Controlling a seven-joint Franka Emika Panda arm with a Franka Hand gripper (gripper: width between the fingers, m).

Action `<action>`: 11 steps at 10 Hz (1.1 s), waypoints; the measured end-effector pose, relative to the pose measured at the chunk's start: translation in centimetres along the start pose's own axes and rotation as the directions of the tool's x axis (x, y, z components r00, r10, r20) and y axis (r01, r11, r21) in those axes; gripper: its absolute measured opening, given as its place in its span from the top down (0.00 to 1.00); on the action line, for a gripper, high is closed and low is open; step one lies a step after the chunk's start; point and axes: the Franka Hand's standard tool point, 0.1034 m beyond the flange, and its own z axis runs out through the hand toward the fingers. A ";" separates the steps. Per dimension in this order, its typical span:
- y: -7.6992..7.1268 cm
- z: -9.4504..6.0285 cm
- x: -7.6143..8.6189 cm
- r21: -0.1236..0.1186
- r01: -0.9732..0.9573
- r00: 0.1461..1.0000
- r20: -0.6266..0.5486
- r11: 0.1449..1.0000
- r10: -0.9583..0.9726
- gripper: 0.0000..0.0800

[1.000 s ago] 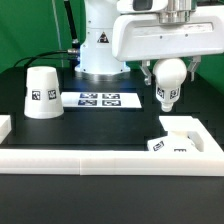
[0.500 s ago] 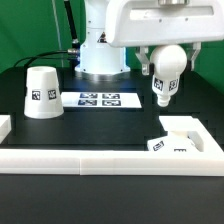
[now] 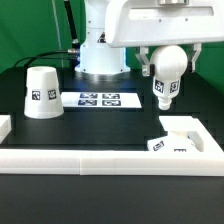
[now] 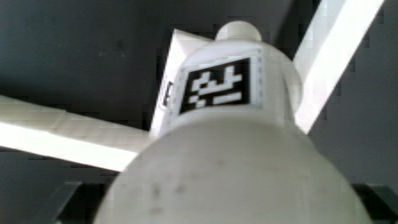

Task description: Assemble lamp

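My gripper [image 3: 168,60] is shut on the ball end of the white bulb [image 3: 166,78] and holds it in the air, with the tagged stem pointing down and a little tilted. The bulb hangs above and slightly behind the blocky square base [image 3: 181,134], which rests on the table at the exterior view's right, apart from the bulb. In the wrist view the bulb [image 4: 222,130] fills most of the picture and a corner of the base [image 4: 182,55] shows behind its stem. The cone shade [image 3: 41,92] stands at the exterior view's left.
The marker board [image 3: 100,99] lies on the black table between the shade and the bulb. A long white rim bar [image 3: 100,159] runs along the front, with a short piece [image 3: 4,126] at the left. The robot's base [image 3: 100,55] stands behind.
The gripper has lifted the bulb a little higher above the table since one second ago. It has hardly moved in the last half second. The base and shade have not moved.
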 end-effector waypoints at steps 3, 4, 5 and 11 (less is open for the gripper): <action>0.0 -1.1 2.1 -0.009 0.016 0.998 -0.057 1.000 -0.017 0.28; 0.2 -1.5 3.2 -0.012 0.030 0.997 -0.069 0.999 -0.031 0.28; 0.2 -1.7 3.8 -0.018 0.044 0.994 -0.096 0.999 -0.046 0.28; 0.6 -0.6 4.3 -0.027 0.078 0.990 -0.112 0.997 -0.081 0.28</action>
